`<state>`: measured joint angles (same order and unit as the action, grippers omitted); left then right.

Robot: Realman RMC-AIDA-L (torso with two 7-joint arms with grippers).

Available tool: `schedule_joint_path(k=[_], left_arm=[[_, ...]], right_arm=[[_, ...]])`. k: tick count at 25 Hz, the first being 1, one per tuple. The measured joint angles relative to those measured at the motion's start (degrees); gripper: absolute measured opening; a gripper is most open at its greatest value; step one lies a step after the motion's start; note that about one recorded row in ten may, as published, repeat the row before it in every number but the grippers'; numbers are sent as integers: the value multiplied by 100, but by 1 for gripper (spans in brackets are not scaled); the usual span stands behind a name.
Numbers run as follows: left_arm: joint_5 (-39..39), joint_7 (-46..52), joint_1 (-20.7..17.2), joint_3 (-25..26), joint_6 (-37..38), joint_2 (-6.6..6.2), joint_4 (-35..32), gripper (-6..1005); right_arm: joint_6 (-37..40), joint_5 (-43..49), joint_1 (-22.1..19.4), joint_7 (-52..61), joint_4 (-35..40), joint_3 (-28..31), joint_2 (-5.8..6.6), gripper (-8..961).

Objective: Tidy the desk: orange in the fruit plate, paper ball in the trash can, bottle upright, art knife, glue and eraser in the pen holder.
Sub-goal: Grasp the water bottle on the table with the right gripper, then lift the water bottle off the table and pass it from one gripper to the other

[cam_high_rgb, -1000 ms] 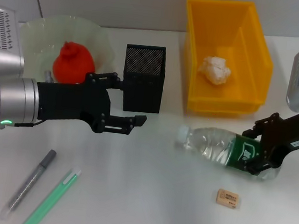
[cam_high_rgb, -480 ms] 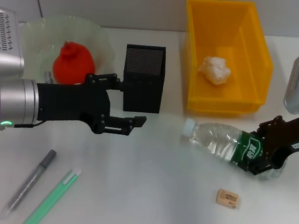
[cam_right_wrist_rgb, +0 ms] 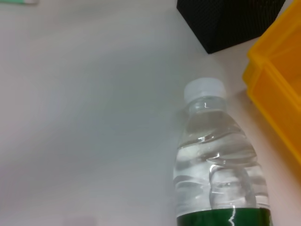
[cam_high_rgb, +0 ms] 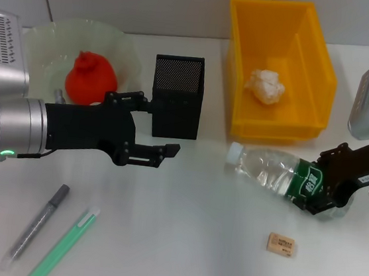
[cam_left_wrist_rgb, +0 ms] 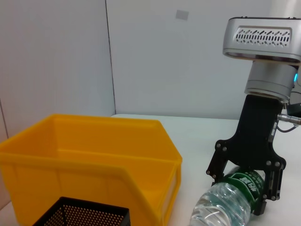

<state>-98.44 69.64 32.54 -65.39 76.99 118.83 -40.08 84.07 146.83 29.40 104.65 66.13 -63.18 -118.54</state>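
Note:
My right gripper [cam_high_rgb: 317,188] is shut on the green label of the bottle [cam_high_rgb: 271,169], which lies tilted on the desk [cam_high_rgb: 188,218] with its white cap [cam_high_rgb: 235,152] toward the pen holder [cam_high_rgb: 177,97]. The left wrist view shows the same grip on the bottle [cam_left_wrist_rgb: 225,212]. My left gripper [cam_high_rgb: 162,127] hangs open and holds nothing, just in front of the pen holder. In the fruit plate [cam_high_rgb: 49,36] sits the orange [cam_high_rgb: 91,77]. The paper ball [cam_high_rgb: 265,85] lies in the trash can [cam_high_rgb: 305,135]. The eraser [cam_high_rgb: 282,244] lies near the front right.
A slim grey art knife [cam_high_rgb: 35,228] and a green glue pen [cam_high_rgb: 62,244] lie side by side at the front left of the desk. A wall runs along the far edge. The right wrist view shows the bottle [cam_right_wrist_rgb: 218,174] beside the trash can [cam_right_wrist_rgb: 277,94].
The right gripper has swung the bottle: its cap end moved up and toward the trash can, and the gripper shifted slightly. The left arm has not moved.

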Motion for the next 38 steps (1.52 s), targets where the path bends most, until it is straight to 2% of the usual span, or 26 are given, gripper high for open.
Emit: schedule_joint_path(k=[24, 38], left_arm=[[0, -47, -11, 0, -9, 0, 0, 834], [0, -48, 6, 0, -9, 0, 0, 835]], right_arm=[[-228, 248, 151, 102, -205, -38, -45, 749], [-99, 86, -39, 108, 257, -81, -74, 749]])
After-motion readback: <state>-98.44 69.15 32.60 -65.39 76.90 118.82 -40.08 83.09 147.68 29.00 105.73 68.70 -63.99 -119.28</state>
